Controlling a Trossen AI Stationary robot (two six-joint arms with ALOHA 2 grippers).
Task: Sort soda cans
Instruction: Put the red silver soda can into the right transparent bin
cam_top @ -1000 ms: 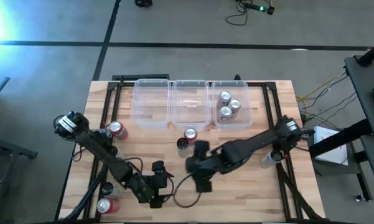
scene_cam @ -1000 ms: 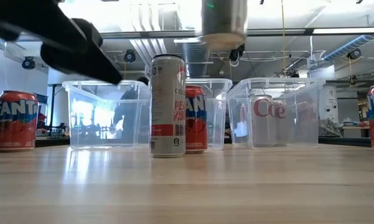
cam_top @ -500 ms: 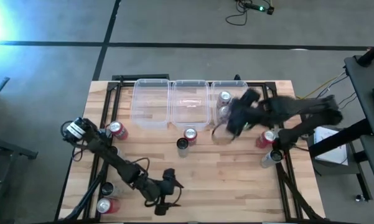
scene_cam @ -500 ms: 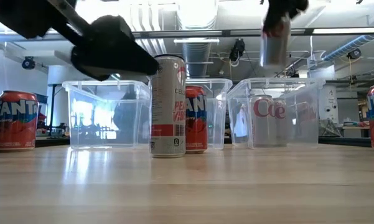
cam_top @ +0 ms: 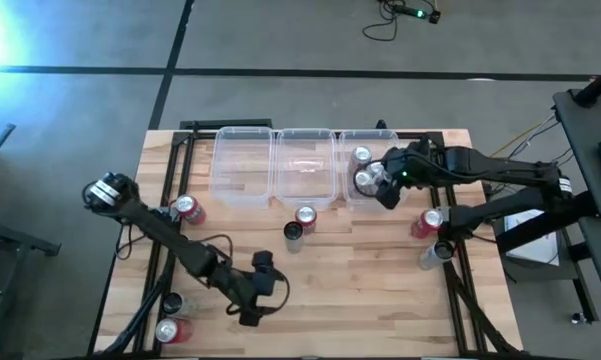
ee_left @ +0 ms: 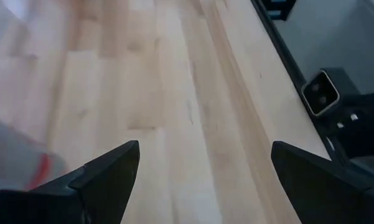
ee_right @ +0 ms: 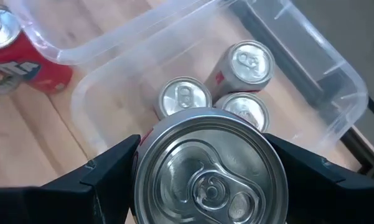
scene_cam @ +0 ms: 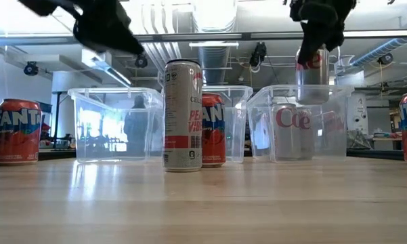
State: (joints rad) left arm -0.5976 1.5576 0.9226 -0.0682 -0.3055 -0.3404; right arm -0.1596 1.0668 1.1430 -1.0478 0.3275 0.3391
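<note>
Silver can in my right gripper: the fingers squeeze it on both sides, and I see its shiny top right in front of the right wrist camera. This held can hangs over the clear bin at the right end of the row, the one that has three silver-topped cans standing in it. From the low camera its bottom looks a little below the bin's rim, so I think it is not down yet.

I judge the step in hand is dropping this can in with its friends. Next I should lower it into the free spot beside the three cans, keep it upright, and only then let go. If I let go too high, it could tip and knock the others.

My left gripper moves well above bare wood near the front of the table, fingers spread wide, holding nothing.

Writing I can read: "Coke" in red on a grey can inside the bin, and "FANTA" on the red can at the far left. A tall silver can in the middle has red letters I cannot read fully. Other cans wait on the table.
</note>
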